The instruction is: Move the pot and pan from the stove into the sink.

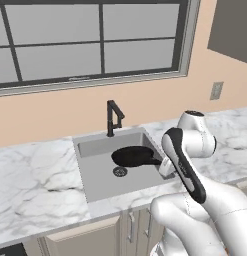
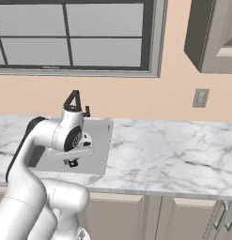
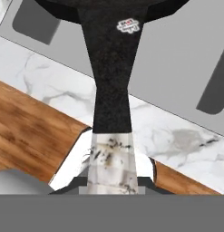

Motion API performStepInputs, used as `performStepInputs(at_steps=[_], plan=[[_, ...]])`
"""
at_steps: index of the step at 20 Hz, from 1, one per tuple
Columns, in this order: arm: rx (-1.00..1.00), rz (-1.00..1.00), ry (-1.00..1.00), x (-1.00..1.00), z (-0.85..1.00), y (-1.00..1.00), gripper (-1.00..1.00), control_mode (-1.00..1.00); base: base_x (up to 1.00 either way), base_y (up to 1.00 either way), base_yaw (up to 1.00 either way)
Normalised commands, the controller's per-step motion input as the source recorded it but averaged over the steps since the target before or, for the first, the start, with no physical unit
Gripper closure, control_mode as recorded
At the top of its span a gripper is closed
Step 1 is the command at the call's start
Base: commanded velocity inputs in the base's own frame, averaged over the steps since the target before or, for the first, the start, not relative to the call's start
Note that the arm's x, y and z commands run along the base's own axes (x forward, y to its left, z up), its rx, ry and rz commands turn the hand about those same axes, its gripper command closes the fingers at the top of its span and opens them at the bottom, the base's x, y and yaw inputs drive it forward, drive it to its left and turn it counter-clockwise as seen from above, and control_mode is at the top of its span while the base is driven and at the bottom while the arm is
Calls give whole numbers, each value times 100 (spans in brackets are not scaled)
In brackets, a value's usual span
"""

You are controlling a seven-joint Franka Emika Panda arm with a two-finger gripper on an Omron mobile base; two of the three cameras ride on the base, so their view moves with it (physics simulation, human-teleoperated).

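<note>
White marble countertop (image 1: 35, 170) under a dark-framed window (image 1: 90, 40), peach wall, outlet (image 2: 200, 98). Grey sink (image 1: 95, 180), black faucet (image 1: 113, 117). The pan (image 1: 132, 156) hangs over the basin, handle toward the gripper (image 1: 166, 167); finger spread can't be made out. Handle sticker (image 3: 128, 25) illegible.

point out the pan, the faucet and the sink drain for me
pan (image 1: 131, 156), left base view, on its black bowl inside the sink
faucet (image 1: 112, 117), left base view, on its upright black stem
sink drain (image 1: 120, 171), left base view, on the round strainer in the basin floor
</note>
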Motion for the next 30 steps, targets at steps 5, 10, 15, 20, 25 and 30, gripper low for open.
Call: performStepInputs(at_steps=[5, 10, 15, 20, 25, 30], plan=[[9, 8, -20, -3, -28, -1, 100, -100, 0, 0, 0], [1, 1, -9, 3, -8, -2, 100, -100, 0, 0, 0], [-1, 0, 3, 50, -22, 1, 100, -100, 0, 0, 0], [-3, 0, 13, 62, -34, 2, 100, -100, 0, 0, 0], [-3, 0, 19, 66, -25, 7, 100, -100, 0, 0, 0], [-9, 2, 13, 53, -44, 23, 100, -100, 0, 0, 0]])
